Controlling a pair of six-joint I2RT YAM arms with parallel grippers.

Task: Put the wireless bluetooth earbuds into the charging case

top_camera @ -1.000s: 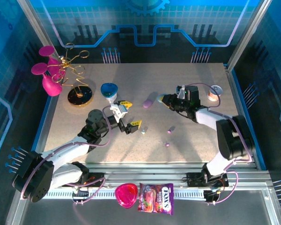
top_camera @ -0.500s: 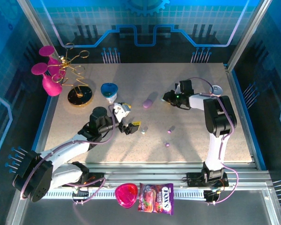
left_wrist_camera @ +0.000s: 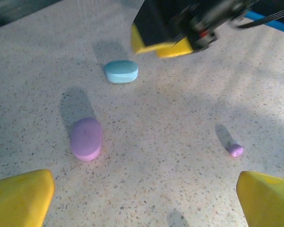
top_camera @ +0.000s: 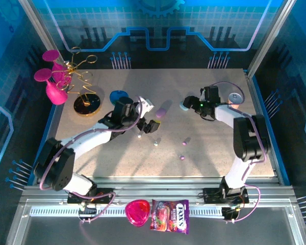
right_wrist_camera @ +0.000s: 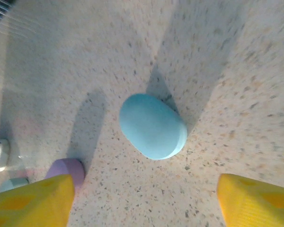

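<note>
Pale-blue pebble-shaped plastic case (right_wrist_camera: 153, 125): my right claw (right_wrist_camera: 144, 198) spread over it, having just set it down. Left claw (left_wrist_camera: 144, 198) spread, empty; tiny lilac earbud (left_wrist_camera: 235, 150) apart from case, unpicked.

left case (top_camera: 163, 109) near right case (top_camera: 185, 103), earbuds (top_camera: 186, 140) scattered on table (top_camera: 219, 153) before them

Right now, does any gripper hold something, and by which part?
Nothing is held: the left gripper and the right gripper are both open and empty.

Twin arms (top_camera: 92, 140): white shells, black joint housings, lilac cables (top_camera: 222, 86) looping alongside; yellow wedge-shaped gripper fingers (left_wrist_camera: 19, 198) on black bodies.
</note>
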